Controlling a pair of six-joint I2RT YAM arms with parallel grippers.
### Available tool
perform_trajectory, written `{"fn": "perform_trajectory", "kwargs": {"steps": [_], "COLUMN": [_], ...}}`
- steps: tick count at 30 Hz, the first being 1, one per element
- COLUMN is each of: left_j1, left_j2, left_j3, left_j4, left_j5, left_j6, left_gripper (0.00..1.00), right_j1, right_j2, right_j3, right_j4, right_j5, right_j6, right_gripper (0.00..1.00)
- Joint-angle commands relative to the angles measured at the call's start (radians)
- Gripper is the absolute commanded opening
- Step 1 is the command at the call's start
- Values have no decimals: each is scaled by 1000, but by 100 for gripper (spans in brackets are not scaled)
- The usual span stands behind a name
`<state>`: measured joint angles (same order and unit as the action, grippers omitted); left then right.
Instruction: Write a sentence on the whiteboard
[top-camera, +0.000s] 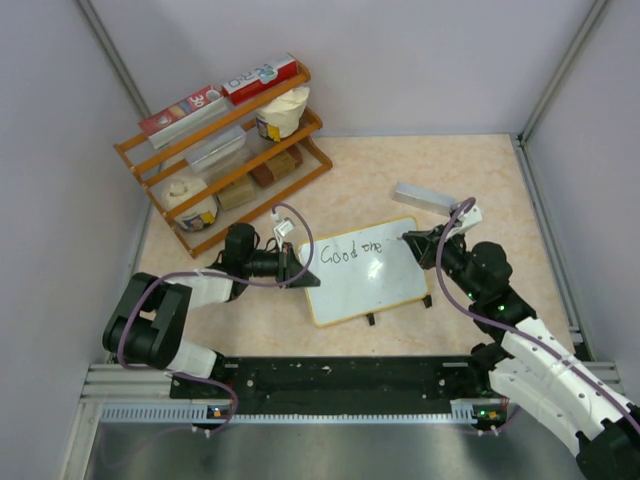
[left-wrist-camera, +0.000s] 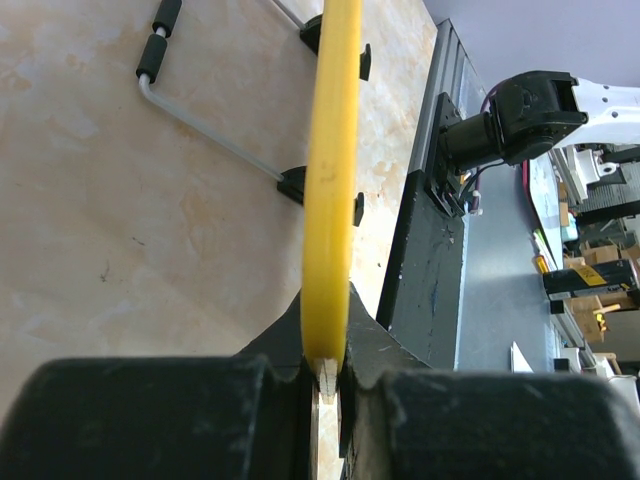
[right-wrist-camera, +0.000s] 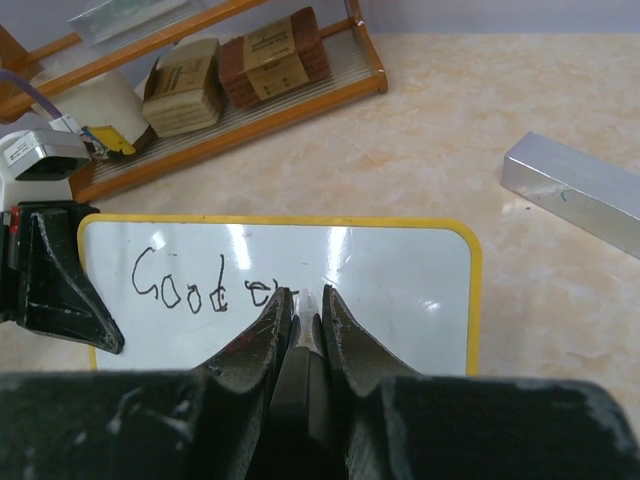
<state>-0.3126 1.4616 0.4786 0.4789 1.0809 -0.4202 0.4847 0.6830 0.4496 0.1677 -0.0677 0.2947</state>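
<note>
Whiteboard (top-camera: 372, 287): one; marker (right-wrist-camera: 306, 299): one; sentence (top-camera: 352, 253): one.

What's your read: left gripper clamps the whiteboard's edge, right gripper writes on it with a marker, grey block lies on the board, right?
No: the grey block lies on the table beyond the whiteboard, apart from it, as the top external view shows. The left gripper and right gripper with its marker are as you say.

I count one whiteboard (top-camera: 365, 285), one grey block (top-camera: 425, 195) and one wooden rack (top-camera: 300, 182) with two white tubs (top-camera: 190, 203) (top-camera: 284, 112) on the worktop (top-camera: 480, 180), one marker (right-wrist-camera: 303, 340), plus the left end effector (top-camera: 300, 272) and the right end effector (top-camera: 408, 238), two in all.
</note>
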Motion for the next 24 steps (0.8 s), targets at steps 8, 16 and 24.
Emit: {"fn": "perform_trajectory", "kwargs": {"steps": [8,16,24], "left_j1": [10,10,9], "left_j2": [-27,-32,-38], "left_j3": [-31,-47,-48], "left_j4": [32,78,76], "left_j5": [-79,-58,-56], "left_j6": [31,18,21], "left_gripper": [0,0,0], "right_j1": [14,14,14], "right_j2": [-8,6,10], "right_j3": [34,43,52], "right_j4": [3,12,10], "right_j5": [17,16,16], "right_j6": [-9,-6,-12], "right_gripper": [0,0,0]}}
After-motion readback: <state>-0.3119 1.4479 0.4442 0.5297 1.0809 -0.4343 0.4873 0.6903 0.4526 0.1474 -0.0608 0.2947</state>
